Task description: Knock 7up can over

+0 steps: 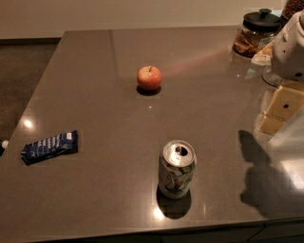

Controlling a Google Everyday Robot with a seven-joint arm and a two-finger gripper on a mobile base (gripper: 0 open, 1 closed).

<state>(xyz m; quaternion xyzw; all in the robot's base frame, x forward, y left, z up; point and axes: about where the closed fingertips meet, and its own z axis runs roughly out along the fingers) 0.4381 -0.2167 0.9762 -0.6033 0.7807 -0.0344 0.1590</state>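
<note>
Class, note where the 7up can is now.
In the camera view, the 7up can stands upright near the table's front edge, before the apple; the gripper is far right.

The 7up can [177, 169] stands upright on the table [90, 90], the gripper [279, 113] well apart to its right.

- The single camera looks down at a slant from above the near edge of the glossy dark-brown worktop [95, 71], facing the far edge and the pale wall [118, 14].
- It sits close: the silver, green-printed aluminium 7up can [176, 169] stands low in the centre of the view.
- The white-and-cream gripper [280, 111] enters at the right edge, over the worktop.
</note>
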